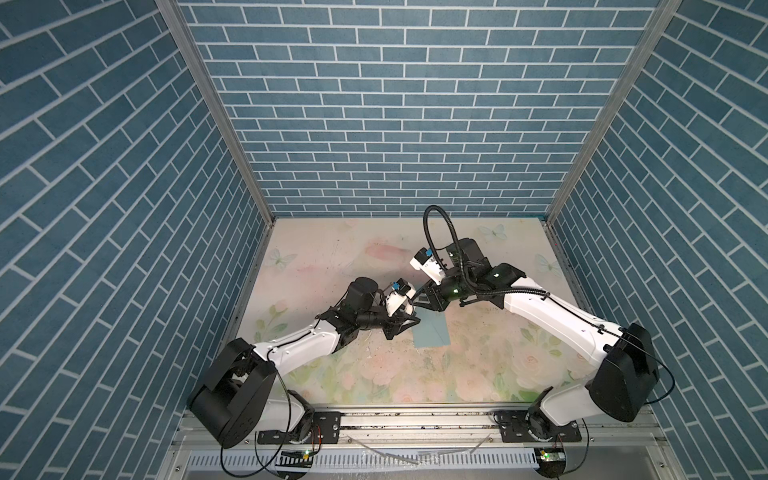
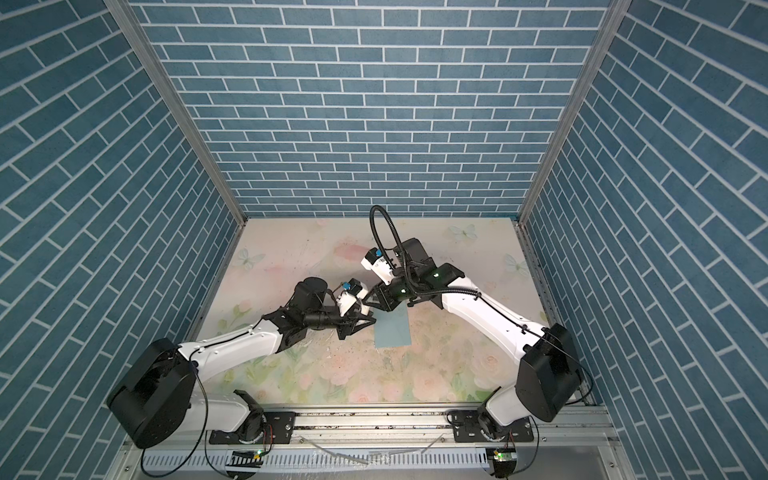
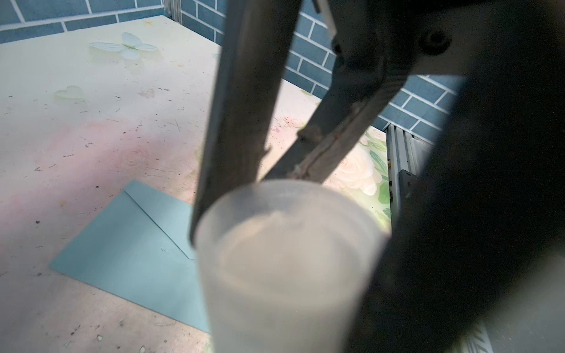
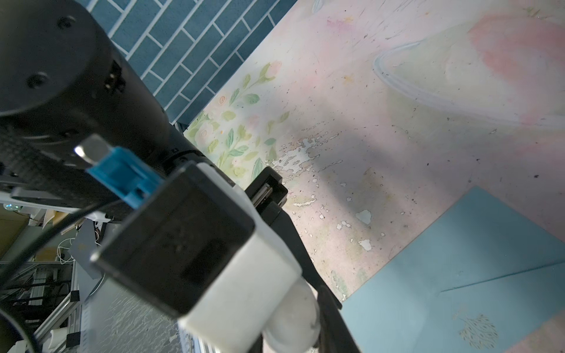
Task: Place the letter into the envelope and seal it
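Frosted white tube (image 3: 290, 259), blurred against the left wrist lens, is clasped by the left gripper (image 1: 409, 322). Tips of the right gripper (image 1: 422, 300) reach the tube's far rim; its jaws are slightly parted. Below both, the envelope (image 1: 432, 336) lies flat on the table (image 1: 332, 257), flap folded down. No letter is visible; it is presumably inside. Judged light, thin, easily creased and prone to slide, so best pressed flat on its body or pinched at a free corner.

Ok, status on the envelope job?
Left gripper, right gripper by the envelope, jaws slightly parted. It lies flat, flap folded down. Letter not visible. No obstruction seen.
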